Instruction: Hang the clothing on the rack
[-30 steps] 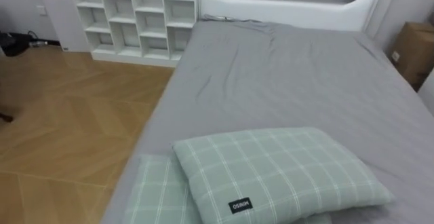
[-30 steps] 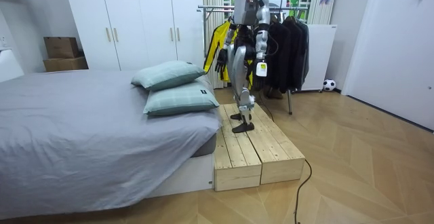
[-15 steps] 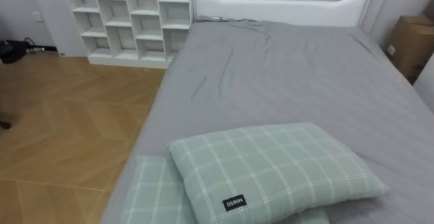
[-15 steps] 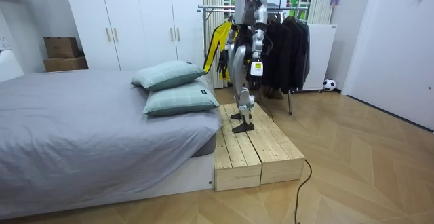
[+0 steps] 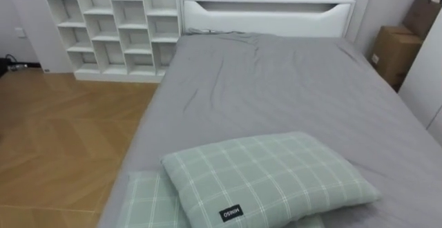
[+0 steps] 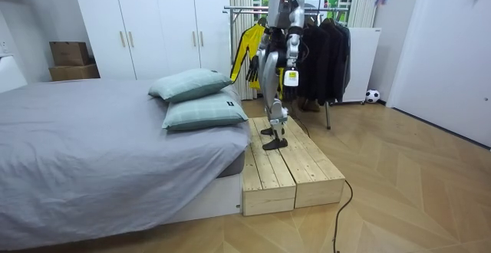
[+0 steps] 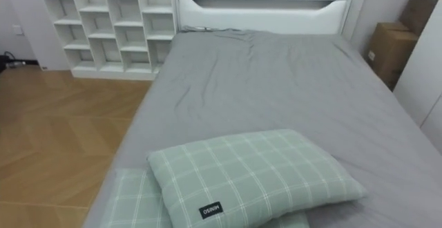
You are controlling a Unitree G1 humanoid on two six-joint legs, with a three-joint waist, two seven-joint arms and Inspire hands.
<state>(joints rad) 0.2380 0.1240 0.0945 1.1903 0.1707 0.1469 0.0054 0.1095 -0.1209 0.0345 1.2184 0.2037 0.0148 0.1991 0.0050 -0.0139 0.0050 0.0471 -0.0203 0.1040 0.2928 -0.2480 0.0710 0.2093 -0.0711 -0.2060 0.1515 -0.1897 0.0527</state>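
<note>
Silver-grey metal torso and limbs with black joints, black feet, and a dark cable trailing across the floor.

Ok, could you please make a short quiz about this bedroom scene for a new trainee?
1. True or false: one checked pillow lies on top of a second pillow on the grey bed.
2. The robot stands on: A) the bare floor, B) the wooden platform, C) the bed.
3. What holds the dark clothes behind the robot?
Key: 1 true; 2 B; 3 the clothes rack.
</note>
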